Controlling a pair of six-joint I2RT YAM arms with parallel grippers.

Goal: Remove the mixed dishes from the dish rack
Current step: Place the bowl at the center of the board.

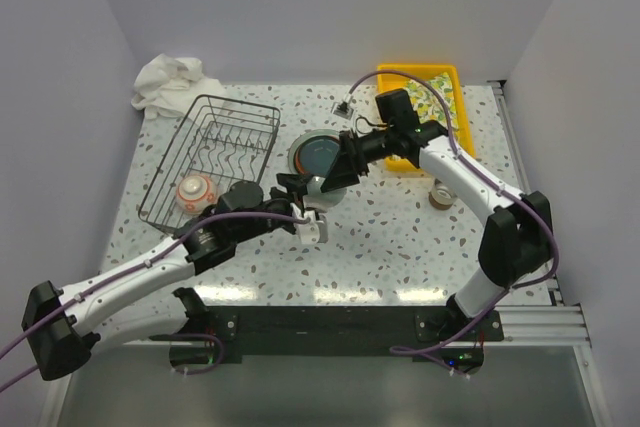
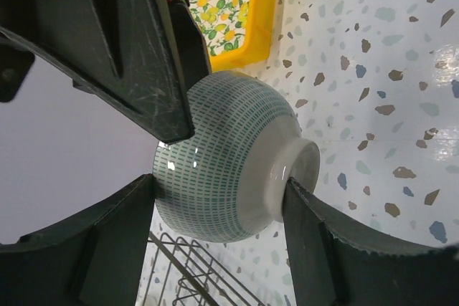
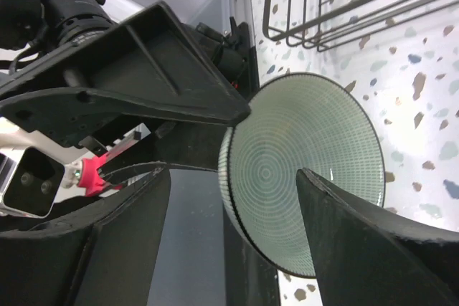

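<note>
A whitish bowl with fine teal dashes (image 2: 229,155) hangs on its side above the table, between the two arms. My left gripper (image 2: 221,185) is shut on it, one finger at the rim and the other on the foot ring. My right gripper (image 3: 233,173) is open and straddles the bowl's rim (image 3: 308,170), one finger over the inside and the other outside with a gap. In the top view the two grippers (image 1: 312,201) (image 1: 336,177) meet at the bowl (image 1: 326,193). The dish rack (image 1: 210,152) stands to the left with a red-white patterned bowl (image 1: 196,190) in it.
Stacked plates (image 1: 318,154) lie just behind the grippers. A yellow tray with lemon-print cloth (image 1: 425,112) is at the back right, and a small cup (image 1: 441,194) stands near the right arm. A white cloth (image 1: 170,82) lies behind the rack.
</note>
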